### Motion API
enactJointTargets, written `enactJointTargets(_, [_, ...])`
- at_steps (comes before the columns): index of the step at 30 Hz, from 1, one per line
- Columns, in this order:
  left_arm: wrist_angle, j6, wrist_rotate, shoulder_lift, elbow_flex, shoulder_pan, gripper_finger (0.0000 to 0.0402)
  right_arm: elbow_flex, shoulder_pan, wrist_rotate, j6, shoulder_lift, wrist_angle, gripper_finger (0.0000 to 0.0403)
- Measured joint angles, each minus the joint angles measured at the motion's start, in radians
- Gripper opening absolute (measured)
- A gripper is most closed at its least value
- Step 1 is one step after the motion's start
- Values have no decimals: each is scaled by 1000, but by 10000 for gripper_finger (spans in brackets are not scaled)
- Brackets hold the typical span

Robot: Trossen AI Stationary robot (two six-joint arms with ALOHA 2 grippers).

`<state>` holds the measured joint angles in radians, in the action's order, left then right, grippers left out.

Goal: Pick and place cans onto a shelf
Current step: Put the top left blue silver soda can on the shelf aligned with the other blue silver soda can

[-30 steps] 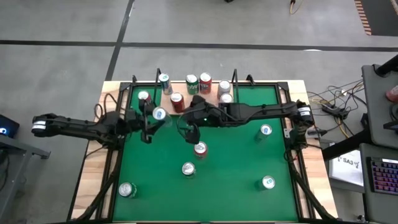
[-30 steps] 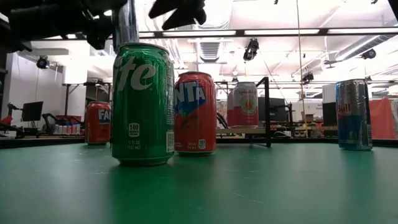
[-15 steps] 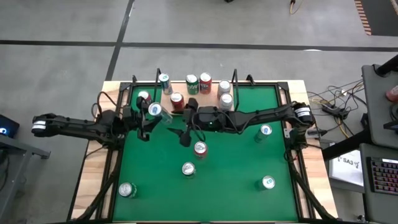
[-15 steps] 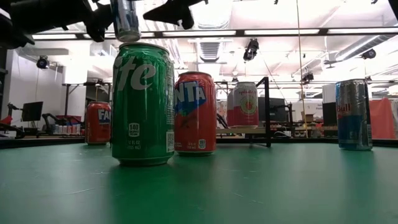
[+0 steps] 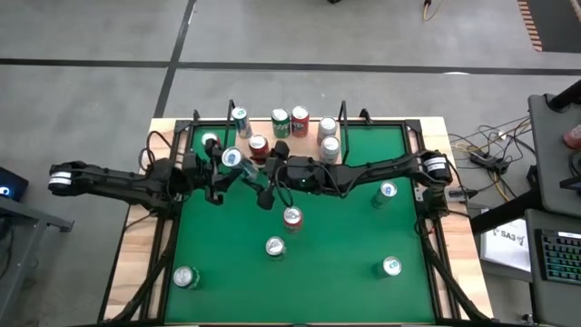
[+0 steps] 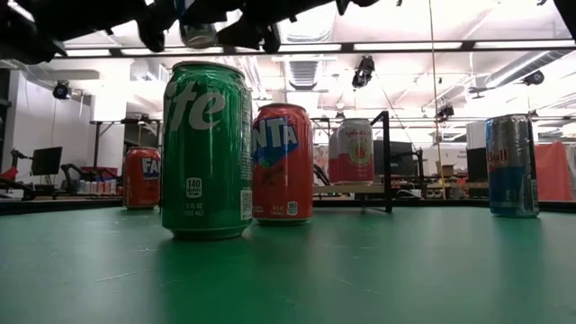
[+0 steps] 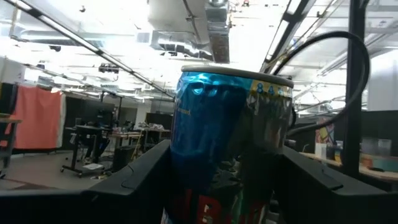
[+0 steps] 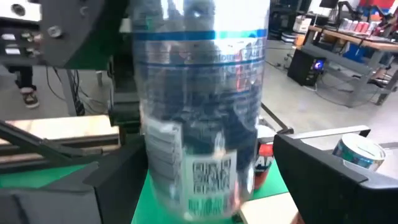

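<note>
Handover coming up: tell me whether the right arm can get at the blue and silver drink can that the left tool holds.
Probably yes. The blue and silver drink can, gripped by the left tool, sits between the right tool's open fingers; nothing blocks it.

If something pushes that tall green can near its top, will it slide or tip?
The green can stands upright, tall and narrow on its base, so a high push probably tips it. Once down, its round body would likely roll across the green table. Whether it is full is not visible.

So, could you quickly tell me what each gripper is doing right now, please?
Left gripper: closed on the blue can, held in the air.
Right gripper: open, its fingers either side of that same can; no grip evident.
</note>
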<state>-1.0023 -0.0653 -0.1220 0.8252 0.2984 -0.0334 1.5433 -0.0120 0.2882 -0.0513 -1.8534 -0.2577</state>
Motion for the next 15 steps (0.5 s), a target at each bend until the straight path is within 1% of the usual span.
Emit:
enactJointTargets(4, [-10, 1, 2, 42, 31, 0, 220, -1, 8, -3, -2, 1, -10, 326])
enactJointTargets(6, [-5, 3, 4, 50, 37, 0, 221, -2, 9, -3, -3, 1, -6, 318])
enactJointTargets(8, [-8, 5, 5, 64, 53, 0, 226, -2, 8, -3, -2, 1, -8, 294])
enactJointTargets(11, [-1, 13, 5, 65, 54, 0, 239, -2, 8, -7, -6, 1, -3, 235])
enactJointTargets(12, [0, 17, 6, 65, 55, 0, 244, -2, 7, -8, -12, 1, 4, 228])
enactJointTargets(15, [12, 19, 9, 53, 55, 0, 260, -1, 7, -12, -21, 11, 29, 228])
